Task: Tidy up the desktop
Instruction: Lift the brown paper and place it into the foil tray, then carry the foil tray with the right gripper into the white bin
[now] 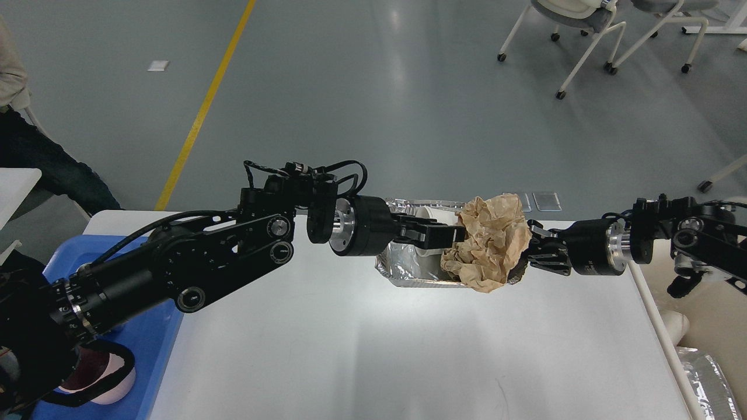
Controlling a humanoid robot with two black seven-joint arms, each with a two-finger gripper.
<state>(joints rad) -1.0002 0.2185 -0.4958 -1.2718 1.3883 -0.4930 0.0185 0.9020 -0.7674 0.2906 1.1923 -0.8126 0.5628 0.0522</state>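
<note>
At the far left edge, a seated person in dark trousers is partly in view on the grey floor, beside a yellow line painted on it. Below, at the lower left corner, a blue plastic tray rests on the left end of the desktop, a large, smooth, white-grey rectangular tabletop with rounded corners that fills the lower middle of the view. A pale pink mug with a dark red inside sits in the tray, partly hidden by the arm.

The black left arm reaches in from the lower left and stretches to the right above the table. Its left gripper points at a crumpled wad of brown paper, with its finger ends touching the wad's left side. Whether the fingers are pinching the paper cannot be told.

The paper sits at the right end of a shiny rectangular aluminium foil tray, near the far edge of the desktop. Something white lies in the tray behind the gripper.

The right gripper comes in from the right and meets the paper's right side. Its fingers are partly visible beside the wad, but their state cannot be told.

At the far right, past the table's edge, a beige plastic bin stands with crinkled foil just below it. White chairs on castors stand at the upper right.
</note>
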